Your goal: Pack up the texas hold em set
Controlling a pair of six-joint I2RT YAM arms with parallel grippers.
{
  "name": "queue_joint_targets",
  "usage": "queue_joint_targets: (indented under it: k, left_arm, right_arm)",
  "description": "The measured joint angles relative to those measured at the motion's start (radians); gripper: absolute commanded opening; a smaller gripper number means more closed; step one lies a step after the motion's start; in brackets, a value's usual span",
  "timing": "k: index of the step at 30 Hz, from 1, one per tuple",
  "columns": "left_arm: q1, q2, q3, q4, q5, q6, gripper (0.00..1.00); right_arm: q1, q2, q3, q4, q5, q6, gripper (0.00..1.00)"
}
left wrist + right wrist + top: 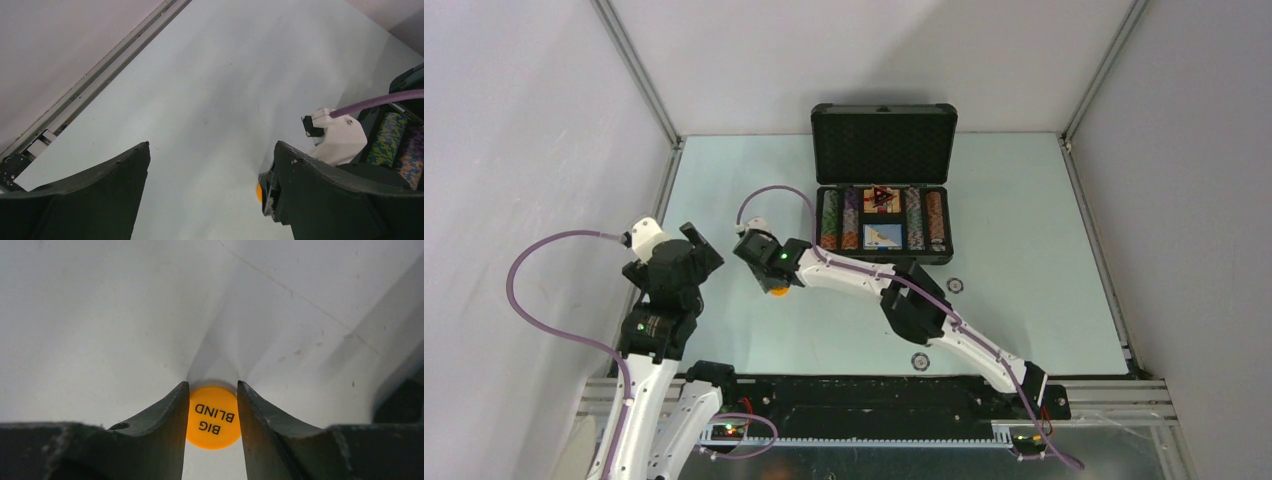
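below the fixed overhead camera, the right claw (769,282) sits low over the pale table (1044,250), with a round orange plastic button (778,292) peeking out just beneath it. the open dark grey hard briefcase with black corners (884,140) stands well off to that claw's right and further out, its tray lined with rows of small striped poker chips (829,220). two small round pale buttons (955,285) (920,361) lie loose further right. the left claw (696,248) hangs near, on the other side, not touching.

in the left wrist view, the left claw (211,150) gapes wide with only bare table between its fingers. a sliver of the orange button (259,192) shows past its right finger.

in the right wrist view, the right claw (213,384) is narrowed onto the orange button (213,417), printed "big blind", one finger touching each edge. whether it is off the table i cannot tell.

the step looks like picking up this button. next the right claw opens again.
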Motion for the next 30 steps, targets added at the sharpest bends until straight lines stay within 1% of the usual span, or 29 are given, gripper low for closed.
queue_joint_targets:
  k: [3,6,17,19,23,25,26,28,30]
  left_arm:
    - [0.000,0.000,0.000,0.000,0.000,0.000,0.98]
    - [0.000,0.000,0.000,0.000,0.000,0.000,0.98]
    - [0.000,0.000,0.000,0.000,0.001,0.000,0.98]
    - [0.000,0.000,0.000,0.000,0.001,0.000,0.98]
    - [0.000,0.000,0.000,0.000,0.003,0.000,0.98]
    - [0.000,0.000,0.000,0.000,0.004,0.000,0.98]
    - [0.000,0.000,0.000,0.000,0.004,0.000,0.98]
    - [0.000,0.000,0.000,0.000,0.005,0.000,0.98]
    - [0.000,0.000,0.000,0.000,0.005,0.000,0.98]
  right_arm:
    - [0.004,-0.045,-0.073,-0.012,0.031,0.030,0.43]
    - [0.005,-0.111,-0.184,-0.014,0.048,0.067,0.43]
    - [0.008,-0.500,-0.822,0.097,0.071,0.228,0.43]
    - [0.011,-0.549,-0.894,0.102,0.079,0.257,0.43]
    - [0.033,-0.593,-0.958,0.101,0.099,0.300,0.45]
    - [0.045,-0.605,-0.976,0.099,0.108,0.317,0.56]
    - [0.049,-0.609,-0.981,0.098,0.114,0.325,0.64]
    - [0.050,-0.614,-0.986,0.094,0.118,0.339,0.72]
    - [0.045,-0.619,-0.991,0.093,0.112,0.349,0.76]
